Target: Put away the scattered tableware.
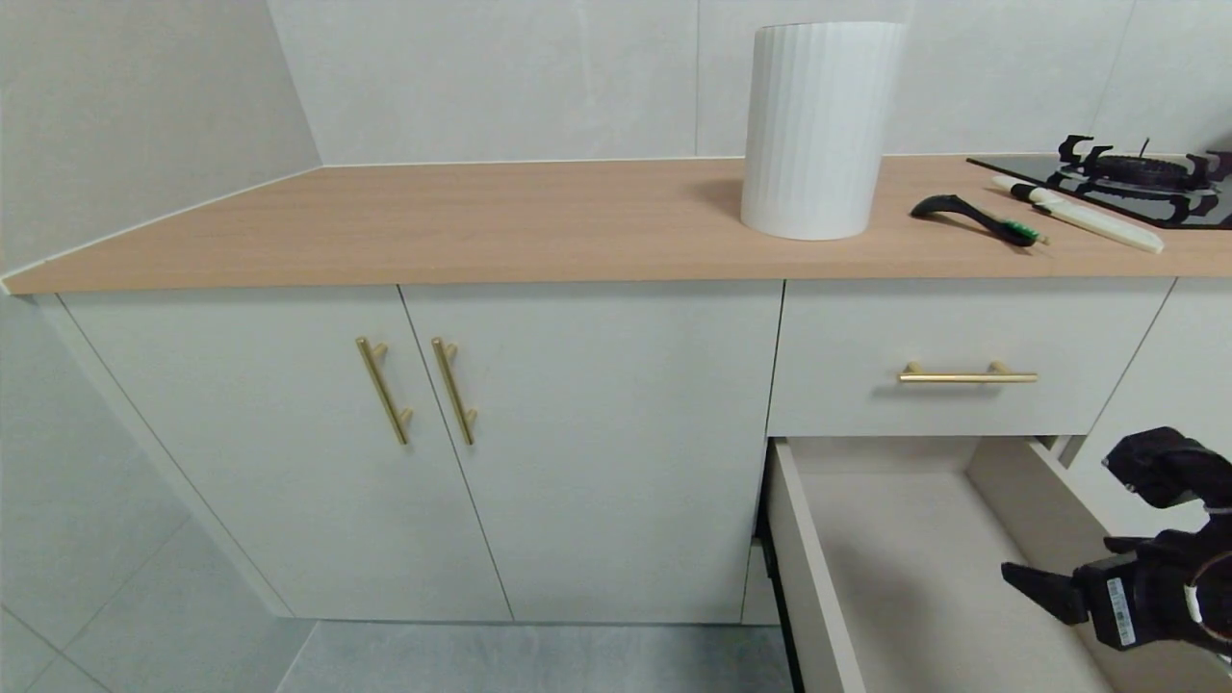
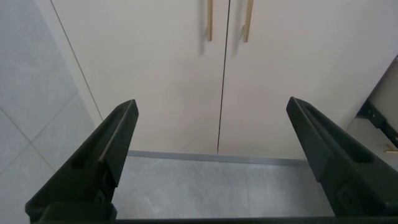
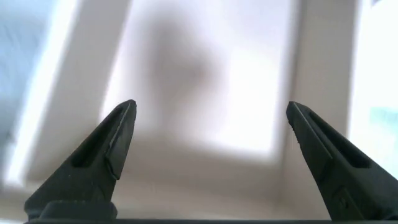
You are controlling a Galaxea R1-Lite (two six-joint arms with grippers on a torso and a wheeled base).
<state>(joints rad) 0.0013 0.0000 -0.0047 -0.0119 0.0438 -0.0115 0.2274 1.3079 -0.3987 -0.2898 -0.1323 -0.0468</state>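
Black utensil (image 1: 974, 218) with green-tipped handle lies flat on the surface (image 1: 481, 221), right of the white ribbed cylinder (image 1: 818, 130), just beside a long cream-white knife-like piece (image 1: 1083, 216) lying diagonally at the hob (image 1: 1107, 188) edge.

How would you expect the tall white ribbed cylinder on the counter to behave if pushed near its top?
The white ribbed cylinder stands upright, taller than wide, so a high push would probably tip it rather than slide it. Its vertical ribs may aid grip. It looks rigid, possibly ceramic and breakable; weight cannot be told.
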